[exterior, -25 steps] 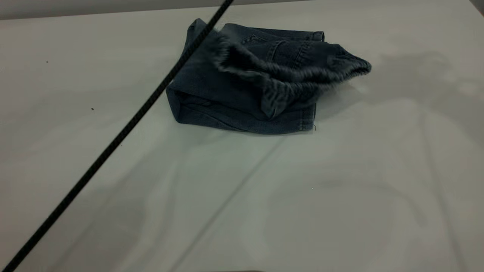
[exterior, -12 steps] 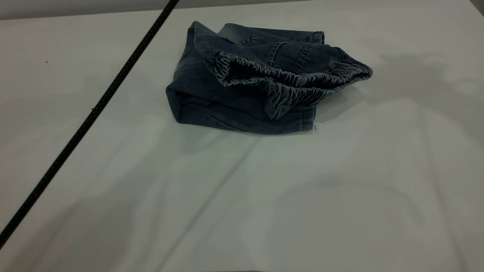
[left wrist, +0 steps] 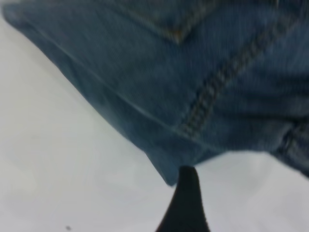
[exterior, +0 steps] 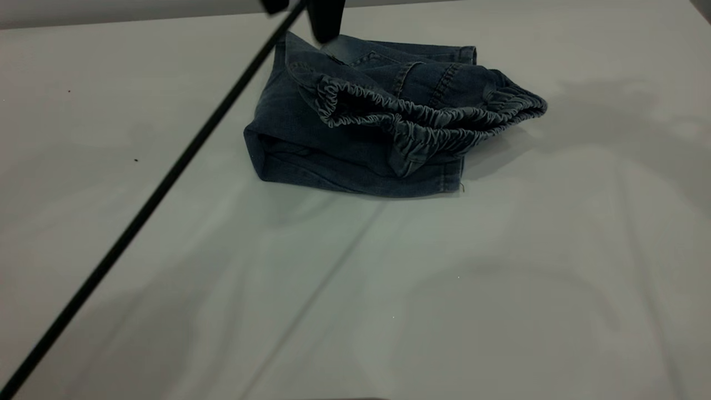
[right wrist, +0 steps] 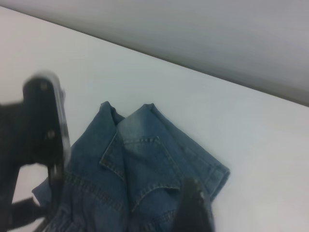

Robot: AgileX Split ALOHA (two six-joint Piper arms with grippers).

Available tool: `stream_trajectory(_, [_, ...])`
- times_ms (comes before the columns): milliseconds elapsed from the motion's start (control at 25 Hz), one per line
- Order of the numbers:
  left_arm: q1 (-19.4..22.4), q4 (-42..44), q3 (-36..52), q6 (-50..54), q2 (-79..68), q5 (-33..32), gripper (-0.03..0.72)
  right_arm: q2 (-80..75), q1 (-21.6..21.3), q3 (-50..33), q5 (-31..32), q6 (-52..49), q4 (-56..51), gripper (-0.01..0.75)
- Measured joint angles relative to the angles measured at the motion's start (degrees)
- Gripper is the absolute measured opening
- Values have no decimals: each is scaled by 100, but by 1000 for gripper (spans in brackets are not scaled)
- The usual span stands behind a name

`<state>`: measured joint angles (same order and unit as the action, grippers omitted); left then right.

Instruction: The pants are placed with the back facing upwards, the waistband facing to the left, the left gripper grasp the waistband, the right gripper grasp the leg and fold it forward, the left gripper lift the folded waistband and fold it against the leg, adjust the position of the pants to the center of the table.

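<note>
Just left gripper (exterior: pixel 325 22) above pants (exterior: pixel 366 128).

Folded pants (exterior: pixel 361 133) lie on the table's (exterior: pixel 500 289) far middle, seemingly.

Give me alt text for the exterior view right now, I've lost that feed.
Folded denim pants lie on the far middle of the white table, their ruffled waistband bunched on top and sticking out toward the right. The left gripper hangs at the top edge just above the pants' far left corner, its black cable slanting down to the lower left.
</note>
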<state>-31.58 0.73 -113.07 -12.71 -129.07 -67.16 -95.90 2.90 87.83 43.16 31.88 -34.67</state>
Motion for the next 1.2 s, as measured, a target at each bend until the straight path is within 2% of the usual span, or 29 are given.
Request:
stream_trajectory(600, [0,18,1158,31,0,0,551,0,0,0,0,0,0,476])
stream_trajectory(800, [0,18,1255,-64,-12,13,550,0,0,0,0,-2,0,476])
stream_trajectory(920, [0,5,1255,-108,-177,382,550,0,0,0,0,-2,0,476])
stream_trajectory(1200, [0,-21,1175,10,-646,2064,550,0,0,0,0,-2,0,476])
